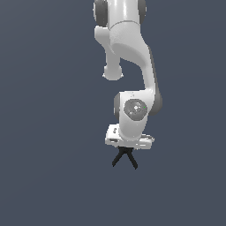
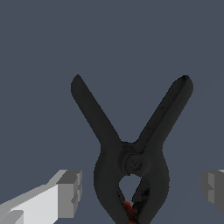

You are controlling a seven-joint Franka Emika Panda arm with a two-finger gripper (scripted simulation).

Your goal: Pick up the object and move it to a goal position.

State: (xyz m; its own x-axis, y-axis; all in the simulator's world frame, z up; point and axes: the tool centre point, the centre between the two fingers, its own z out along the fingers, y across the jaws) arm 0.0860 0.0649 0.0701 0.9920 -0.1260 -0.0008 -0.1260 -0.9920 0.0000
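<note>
A flat, unmarked slate-grey surface point(image 1: 48, 176) is filling everything around me in both views; nothing in it is showing me a wall, an edge or a container.

I am hanging my gripper point(image 1: 125, 152) straight down over this grey expanse, with my white arm point(image 1: 132, 66) rising above it in the exterior view. My fingers point(image 2: 70, 192) are standing spread, one on each side of the spring clamp point(image 2: 131, 153), and grey surface is showing between each pad and the clamp's body, so I am not touching it.

The spring clamp is sitting between my fingers, narrower than the gap I am holding. It is matte black, with two long handles splaying apart in a V away from a round pivot. Its bowed jaws are closing on a small red-orange tip point(image 2: 128, 210).
</note>
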